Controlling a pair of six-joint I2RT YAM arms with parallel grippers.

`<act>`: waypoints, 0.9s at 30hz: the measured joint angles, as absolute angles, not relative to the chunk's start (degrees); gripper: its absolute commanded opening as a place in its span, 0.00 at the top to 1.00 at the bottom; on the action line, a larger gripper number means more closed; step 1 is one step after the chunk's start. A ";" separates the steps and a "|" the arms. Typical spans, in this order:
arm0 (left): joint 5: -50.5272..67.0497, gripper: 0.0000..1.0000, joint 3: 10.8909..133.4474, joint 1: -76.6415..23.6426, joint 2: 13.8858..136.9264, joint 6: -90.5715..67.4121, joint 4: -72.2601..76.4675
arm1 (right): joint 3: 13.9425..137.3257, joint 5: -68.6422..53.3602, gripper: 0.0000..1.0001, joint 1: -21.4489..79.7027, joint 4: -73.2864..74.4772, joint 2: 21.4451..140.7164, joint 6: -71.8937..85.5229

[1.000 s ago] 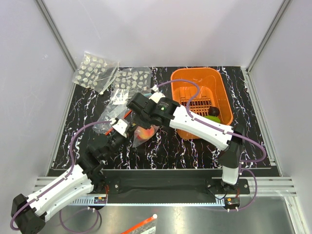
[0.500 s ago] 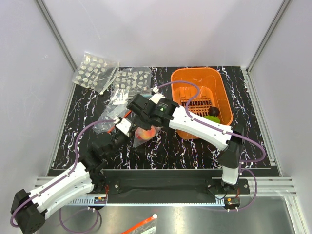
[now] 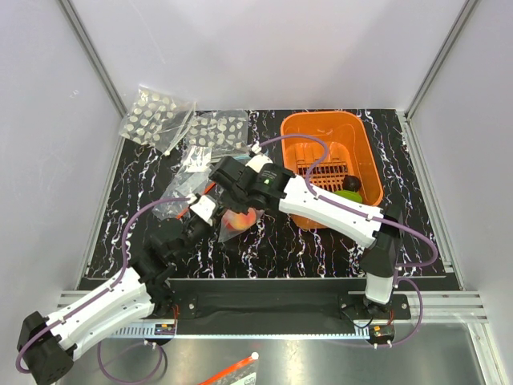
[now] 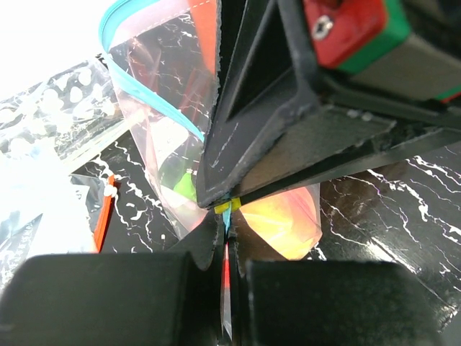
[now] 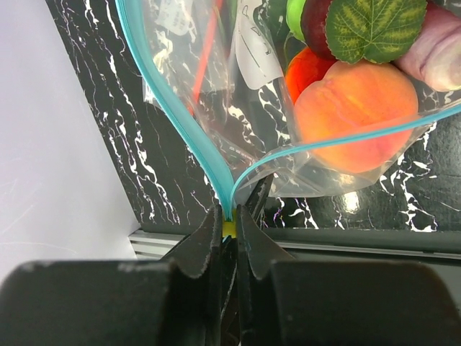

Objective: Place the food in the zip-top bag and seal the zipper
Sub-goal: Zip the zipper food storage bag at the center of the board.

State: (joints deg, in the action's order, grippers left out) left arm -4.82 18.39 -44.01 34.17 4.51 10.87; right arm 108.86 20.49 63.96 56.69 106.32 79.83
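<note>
The left end effector (image 4: 225,238) and right end effector (image 5: 230,231) clamp the zipper (image 5: 229,204) at one corner. The right wrist view clearly shows food (image 5: 356,115), upper right, inside the zip-top bag (image 5: 216,86).

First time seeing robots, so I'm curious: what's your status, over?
Left gripper, right gripper: jaws shut on zipper end. Food inside zip-top bag, mouth open, unsealed. Nothing blocking.
</note>
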 measured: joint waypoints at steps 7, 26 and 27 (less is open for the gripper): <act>-5.15 1.00 18.39 -44.58 31.44 3.14 8.97 | 106.15 20.01 0.95 63.90 54.63 104.14 79.85; -3.49 1.00 19.81 -45.84 24.36 -0.49 4.93 | 104.29 18.50 0.95 56.97 56.62 99.92 78.37; -3.33 1.00 20.01 -45.87 24.21 -0.49 4.60 | 103.96 18.44 0.95 56.58 56.58 99.63 78.17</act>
